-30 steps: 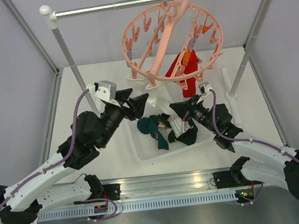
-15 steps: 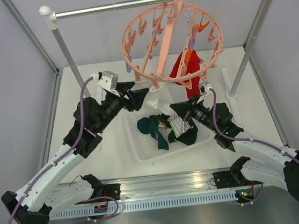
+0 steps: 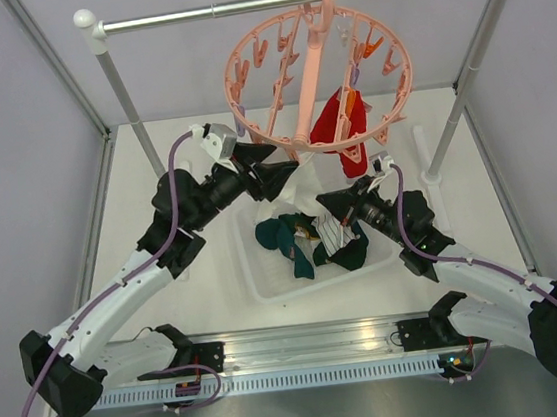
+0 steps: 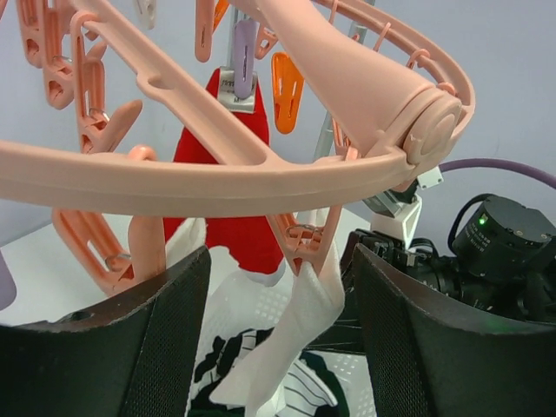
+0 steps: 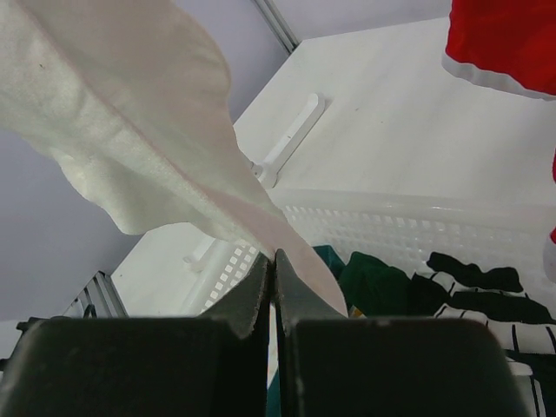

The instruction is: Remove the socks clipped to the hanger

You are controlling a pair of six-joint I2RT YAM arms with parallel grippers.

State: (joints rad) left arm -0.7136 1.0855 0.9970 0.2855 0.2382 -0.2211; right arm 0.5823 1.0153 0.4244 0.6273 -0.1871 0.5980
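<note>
Pink plastic is most of what we see: the hanger (image 3: 308,84) hooks on the rail (image 3: 235,7), with a red sock (image 3: 335,132) clipped inside the ring and a white sock (image 4: 291,334) clipped at the near rim, dangling over the tray (image 3: 266,275). Teal socks (image 3: 282,236) and a striped sock (image 3: 334,232) already lie in the tray. The left gripper (image 3: 284,166) is spread wide, one finger on each side of the white sock just under the rim. The right gripper (image 5: 276,261) is pinched fully closed, low by the sock's tail. We reckon the sock is light, limp and a bit stretchy, so we'd grab it high, right under its clip (image 4: 300,239). A grab lower down probably just stretches the fabric. The hanger looks free to swing on its hook, so a hard tug likely tilts the whole ring. From above the ring hides the clip's bite, the right wrist view cuts off the red sock's clip, and we honestly can't tell if the right fingers have any fabric between them.
</note>
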